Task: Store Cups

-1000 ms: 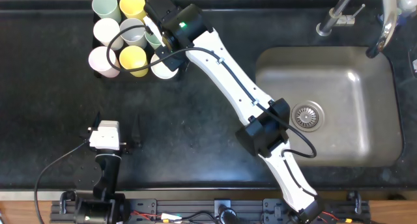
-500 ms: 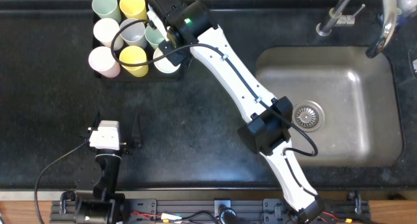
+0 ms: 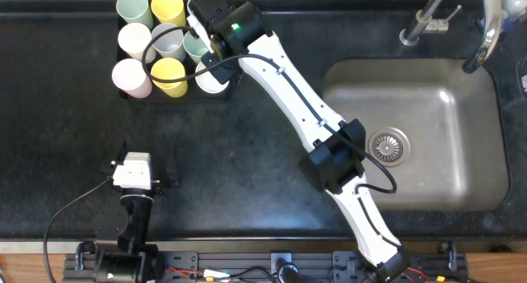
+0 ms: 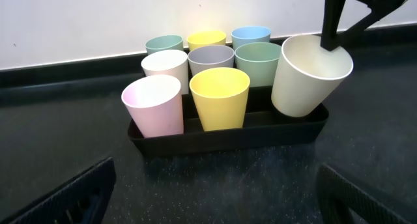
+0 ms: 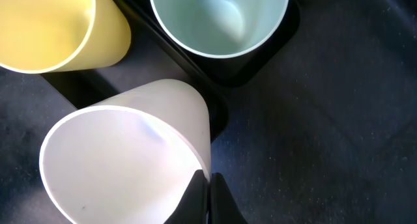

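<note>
- My right tool (image 5: 208, 196) pinches the rim of the white cup (image 4: 307, 77), which is tilted at the 4 o'clock corner of the tray (image 4: 221, 138).
- This is the placing step, I think; next I must straighten the cup, lower it, then let go.

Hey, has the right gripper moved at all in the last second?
Yes, slightly. The right gripper, pinching the cream cup, shifted up the top view, toward the back edge of the counter, judged against the tray.

White right arm (image 3: 284, 81), black joints, looped black cables, green light, left arm (image 3: 133, 221) with black fingers (image 4: 65, 191).
</note>
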`<act>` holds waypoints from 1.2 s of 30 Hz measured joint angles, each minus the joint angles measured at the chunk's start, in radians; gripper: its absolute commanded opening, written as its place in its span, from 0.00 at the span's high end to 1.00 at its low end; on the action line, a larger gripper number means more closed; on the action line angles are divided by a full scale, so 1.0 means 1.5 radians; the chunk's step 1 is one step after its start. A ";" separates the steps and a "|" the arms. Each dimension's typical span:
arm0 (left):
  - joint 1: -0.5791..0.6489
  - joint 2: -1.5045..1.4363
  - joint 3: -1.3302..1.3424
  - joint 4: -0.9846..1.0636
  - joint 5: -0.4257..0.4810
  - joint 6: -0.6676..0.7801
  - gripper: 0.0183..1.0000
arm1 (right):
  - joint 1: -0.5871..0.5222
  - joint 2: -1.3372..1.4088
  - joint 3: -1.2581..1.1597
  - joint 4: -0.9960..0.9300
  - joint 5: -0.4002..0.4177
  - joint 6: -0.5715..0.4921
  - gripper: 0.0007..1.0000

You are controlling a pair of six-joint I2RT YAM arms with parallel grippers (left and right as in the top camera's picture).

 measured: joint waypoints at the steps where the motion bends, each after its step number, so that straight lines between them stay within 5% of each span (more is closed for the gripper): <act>1: 0.000 0.000 0.000 0.000 0.000 0.000 0.00 | 0.000 0.002 0.000 0.001 0.001 0.000 0.96; 31: 0.000 0.000 0.000 0.000 0.000 0.000 0.00 | 0.000 0.032 0.000 0.004 -0.007 -0.012 0.96; 32: 0.000 0.000 0.000 0.000 0.000 0.000 0.00 | 0.000 0.032 0.000 0.004 -0.007 -0.012 0.91; 35: 0.000 0.000 0.000 0.000 0.000 0.000 0.00 | 0.000 0.032 0.000 0.004 -0.008 -0.012 0.28; 36: 0.000 0.000 0.000 0.000 0.000 0.000 0.00 | 0.000 0.032 0.000 0.004 -0.008 -0.012 0.15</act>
